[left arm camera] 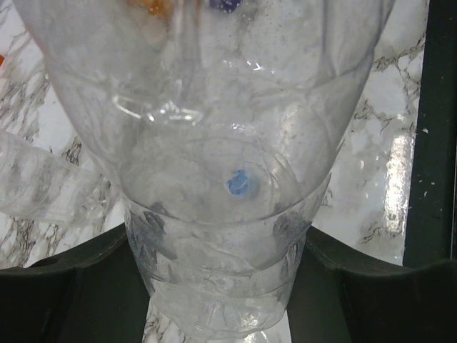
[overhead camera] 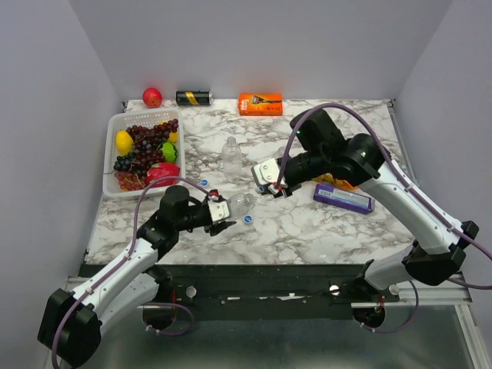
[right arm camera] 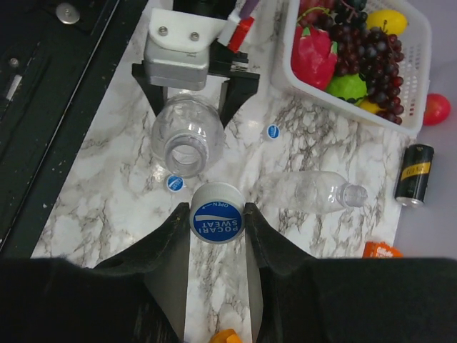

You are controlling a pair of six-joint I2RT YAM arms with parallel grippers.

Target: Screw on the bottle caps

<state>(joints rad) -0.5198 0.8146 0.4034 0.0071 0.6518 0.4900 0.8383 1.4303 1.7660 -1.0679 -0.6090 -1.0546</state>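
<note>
White arms (overhead camera: 407,201), black joints (overhead camera: 432,265), purple cables (overhead camera: 137,219), black-fingered tools (right arm camera: 218,213) (two screws (right arm camera: 163,31) on the left tool (right arm camera: 191,118))

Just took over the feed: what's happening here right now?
The left gripper is shut on a small clear plastic bottle, its open mouth turned toward the right arm. The right gripper pinches a round blue plastic cap just short of that mouth; it is not on yet. A second clear bottle lies uncapped on the marble table, with two small blue caps loose nearby.

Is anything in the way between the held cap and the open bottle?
Nothing visible. The right gripper holds the cap facing the bottle in the left gripper; a loose cap lies on the table nearby.
</note>
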